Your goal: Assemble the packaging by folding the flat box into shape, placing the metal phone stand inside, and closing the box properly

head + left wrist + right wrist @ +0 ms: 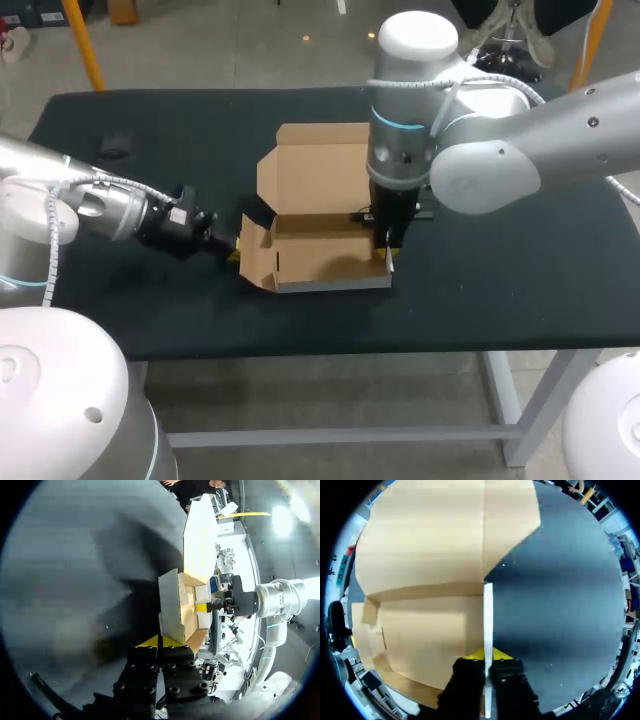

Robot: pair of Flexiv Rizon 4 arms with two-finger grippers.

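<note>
No text, label, number or sign can be read anywhere, neither on the box [318, 180] nor the table [520, 270].

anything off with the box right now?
Nothing damaged or spilled. The cardboard box is only half formed: its lid is open, and its left side flap splays outward where the left gripper pushes against it. The right gripper clamps the right wall.

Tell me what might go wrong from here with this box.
1. The right gripper pinches the box's thin right wall; a sideways pull may bend or tear it.
2. The left gripper sits at the left flap; pushing there against the right's hold may crumple the box.
3. The lid is open and no phone stand shows in any view; closing now would likely pack it empty.
</note>
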